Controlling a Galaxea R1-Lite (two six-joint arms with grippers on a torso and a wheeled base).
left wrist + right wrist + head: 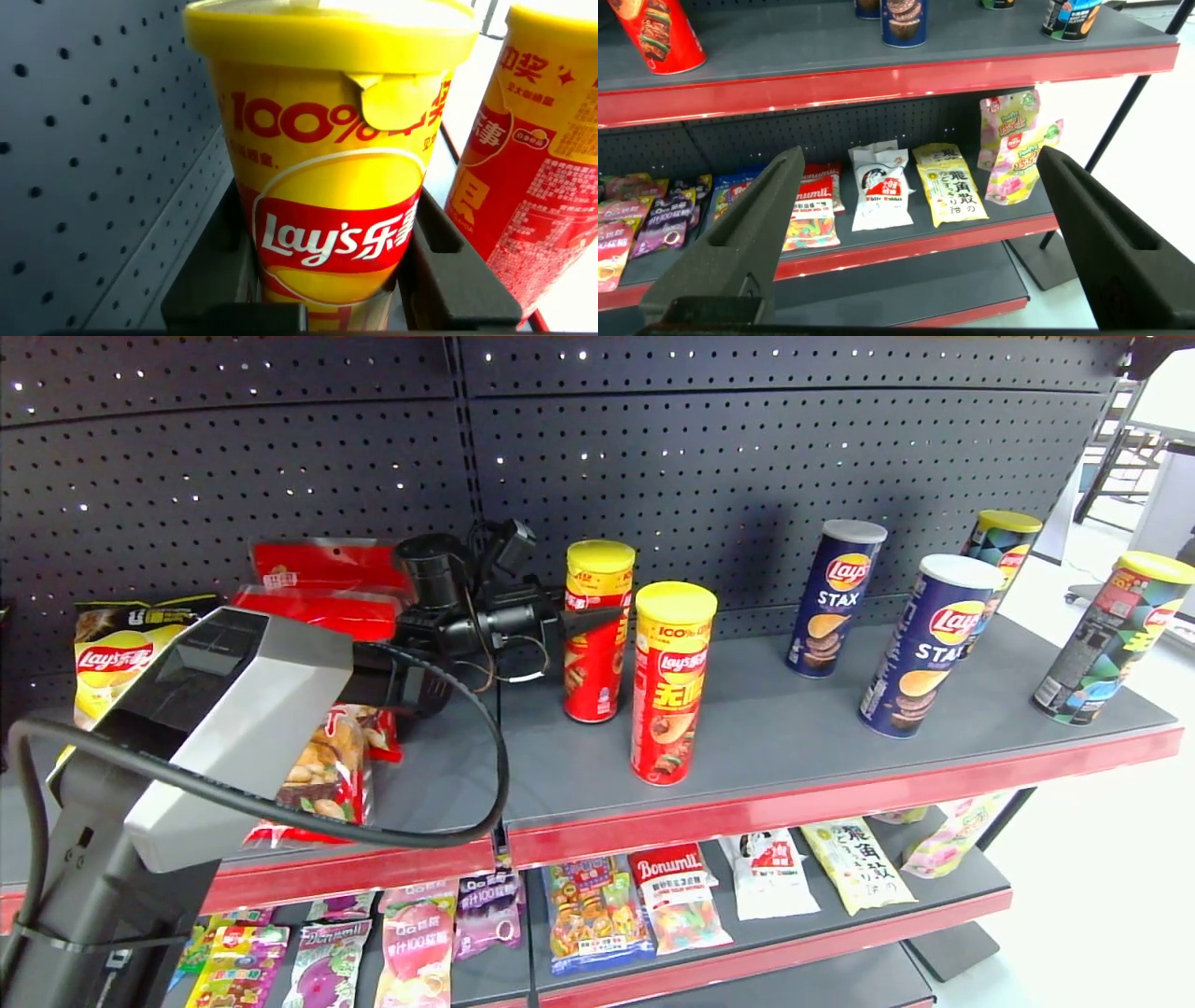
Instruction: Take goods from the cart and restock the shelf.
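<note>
Item: red cardboard crisp canister with yellow plastic lid, upright on the grey shelf board with red front lip, just behind and left of its front twin canister. Left gripper clasped around it; right gripper spread wide, holding nothing. Risk: a sideways pull-out may topple the twin (they stand close). Behind the twin, black pegboard panel; to its right, dark blue white-lidded canister, bright floor beyond
</note>
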